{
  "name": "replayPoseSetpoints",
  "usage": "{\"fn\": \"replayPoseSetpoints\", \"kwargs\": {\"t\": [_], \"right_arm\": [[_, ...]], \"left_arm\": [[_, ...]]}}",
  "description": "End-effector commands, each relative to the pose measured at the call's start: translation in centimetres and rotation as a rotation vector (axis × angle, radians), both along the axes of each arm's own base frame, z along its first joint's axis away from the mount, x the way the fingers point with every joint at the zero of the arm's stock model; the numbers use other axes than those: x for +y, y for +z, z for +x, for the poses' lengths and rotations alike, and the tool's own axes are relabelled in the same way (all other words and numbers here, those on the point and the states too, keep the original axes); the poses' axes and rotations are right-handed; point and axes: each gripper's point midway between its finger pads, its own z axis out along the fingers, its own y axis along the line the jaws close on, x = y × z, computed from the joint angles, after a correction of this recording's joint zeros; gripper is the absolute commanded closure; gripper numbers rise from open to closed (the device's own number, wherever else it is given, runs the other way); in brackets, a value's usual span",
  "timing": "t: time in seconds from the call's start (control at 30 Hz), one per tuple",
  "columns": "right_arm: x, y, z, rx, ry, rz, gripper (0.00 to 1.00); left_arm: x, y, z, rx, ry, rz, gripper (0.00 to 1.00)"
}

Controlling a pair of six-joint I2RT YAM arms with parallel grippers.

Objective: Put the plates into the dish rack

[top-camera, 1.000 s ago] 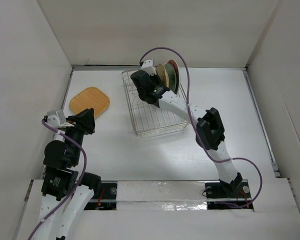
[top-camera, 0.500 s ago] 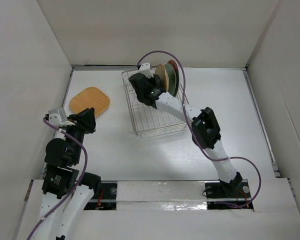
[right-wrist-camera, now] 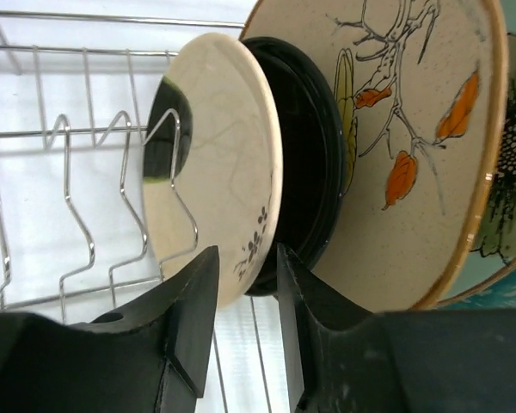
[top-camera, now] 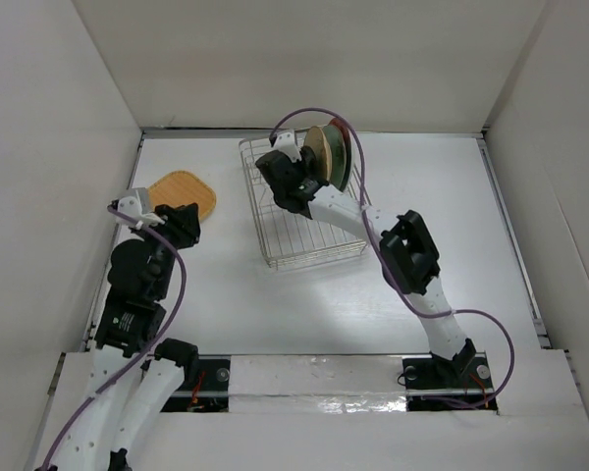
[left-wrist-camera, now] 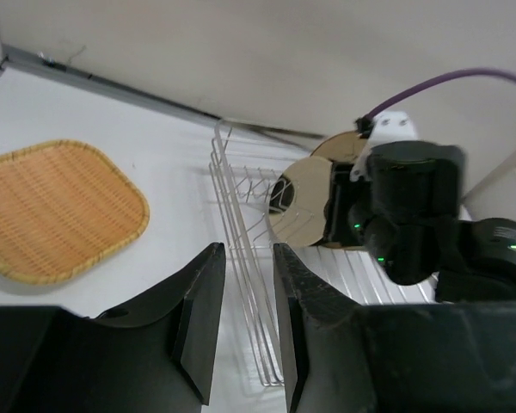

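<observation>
- Left gripper hangs high over the left part of the table. Its fingers are drawn almost together with only a slit between them, and it holds nothing.
- Just beyond it the orange plate lies flat on the table. It is outside the dish rack and well to the left of it.
- The rack sits at the middle of the table, reaching toward the back wall, and its near slots stand bare.
- Over the rack's far half, the right gripper points at the standing plates. Its fingers are also pinched to a thin gap and grip nothing, and they sit close to the plate rims. I can't tell whether they touch.
- At the rack's far end, five plates stand on edge in a tight row among the tines. From the gripper outward they are the pale yellow plate, the black plate, the cream floral plate, the teal plate and the red plate.
</observation>
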Motion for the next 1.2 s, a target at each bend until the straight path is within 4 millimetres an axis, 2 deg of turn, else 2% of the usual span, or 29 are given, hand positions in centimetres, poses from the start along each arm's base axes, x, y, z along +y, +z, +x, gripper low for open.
{"fn": "replayPoseSetpoints", "kwargs": {"t": [0.0,0.03,0.07,0.1,0.13,0.17,0.2,0.23,0.27,0.3,0.33,0.37,0.43,0.5,0.53,0.57,0.6,0.63,0.67,0.7,0.77,0.8,0.83,0.9,0.97,1.0,1.07,1.1,1.17], "right_arm": [[0.3,7.8,-1.1,-0.108,0.037,0.163,0.61],[0.4,8.6,-1.4,-0.121,0.055,0.19,0.6],[-0.1,11.2,-2.2,-0.15,0.073,0.241,0.6],[0.2,11.9,-3.2,-0.154,0.101,0.265,0.6],[0.2,11.0,-4.0,-0.134,0.136,0.282,0.6],[0.4,11.5,-4.9,-0.138,0.162,0.315,0.59],[0.1,14.4,-6.6,-0.177,0.197,0.378,0.62],[0.5,12.8,-7.9,-0.152,0.245,0.4,0.67],[0.7,13.2,-9.0,-0.153,0.271,0.45,0.74],[0.7,15.1,-11.0,-0.176,0.315,0.51,0.96],[1.3,15.4,-12.2,-0.177,0.364,0.56,1.0],[1.4,13.1,-13.6,-0.14,0.378,0.581,1.0],[1.6,12.3,-16.8,-0.118,0.439,0.648,1.0],[1.5,12.1,-18.6,-0.107,0.468,0.679,1.0],[1.4,13.1,-20.1,-0.114,0.502,0.71,1.0],[1.2,12.9,-20.9,-0.108,0.516,0.715,1.0],[0.5,11.5,-21.3,-0.089,0.513,0.697,1.0],[0.3,11.5,-22.1,-0.088,0.524,0.7,1.0],[-0.3,12.3,-22.8,-0.104,0.536,0.71,1.0],[-1.1,11.4,-23.1,-0.095,0.523,0.688,1.0],[-1.9,11.5,-23.6,-0.105,0.524,0.682,1.0],[-2.6,12.4,-24.0,-0.123,0.529,0.698,0.99],[-3.0,12.0,-24.2,-0.12,0.528,0.687,0.97],[-4.1,12.8,-24.6,-0.148,0.527,0.699,0.91],[-5.0,12.4,-24.9,-0.149,0.518,0.695,0.88],[-5.6,12.6,-24.8,-0.159,0.509,0.7,0.86],[-6.6,13.0,-24.9,-0.177,0.51,0.724,0.85],[-6.9,13.1,-24.9,-0.179,0.513,0.731,0.85],[-7.5,13.3,-24.8,-0.182,0.518,0.743,0.85]], "left_arm": [[-0.9,0.4,1.8,0.028,-0.017,-0.016,0.73],[-1.1,0.4,2.0,0.033,-0.023,-0.028,0.72],[-1.2,0.6,2.2,0.034,-0.023,-0.039,0.7],[-1.4,0.2,2.8,0.056,-0.023,-0.044,0.69],[-1.6,0.2,3.1,0.058,-0.025,-0.054,0.68],[-1.7,0.4,3.4,0.063,-0.025,-0.078,0.67],[-2.1,-0.2,4.3,0.088,-0.025,-0.082,0.67],[-2.3,-0.4,4.7,0.101,-0.027,-0.088,0.69],[-2.5,0.0,5.2,0.107,-0.03,-0.107,0.75],[-2.9,-1.1,6.3,0.151,-0.027,-0.106,0.79],[-2.8,-1.3,6.8,0.165,-0.016,-0.115,0.81],[-2.7,-1.2,7.4,0.173,-0.007,-0.128,0.86],[-2.2,-3.3,9.5,0.24,0.011,-0.19,0.93],[-0.8,-4.8,10.6,0.276,0.032,-0.235,0.96],[1.8,-5.8,11.2,0.297,0.079,-0.271,0.97],[2.2,-7.6,11.4,0.332,0.049,-0.304,0.98],[3.6,-8.8,12.1,0.347,0.074,-0.329,0.98],[4.9,-10.0,12.3,0.37,0.104,-0.357,0.98],[7.5,-11.8,12.2,0.398,0.176,-0.384,0.94],[8.4,-13.0,12.5,0.421,0.193,-0.423,0.91],[11.2,-14.5,12.4,0.426,0.262,-0.472,0.84],[12.2,-15.6,12.6,0.444,0.29,-0.483,0.73],[13.4,-16.1,12.6,0.454,0.327,-0.491,0.68],[16.6,-18.0,12.2,0.488,0.415,-0.516,0.57],[18.3,-19.3,11.9,0.511,0.451,-0.547,0.53],[19.3,-20.5,12.0,0.526,0.466,-0.567,0.47],[19.5,-21.4,12.7,0.56,0.458,-0.566,0.46],[19.8,-23.0,12.7,0.609,0.465,-0.562,0.46],[20.8,-23.5,13.1,0.614,0.49,-0.559,0.46]]}}
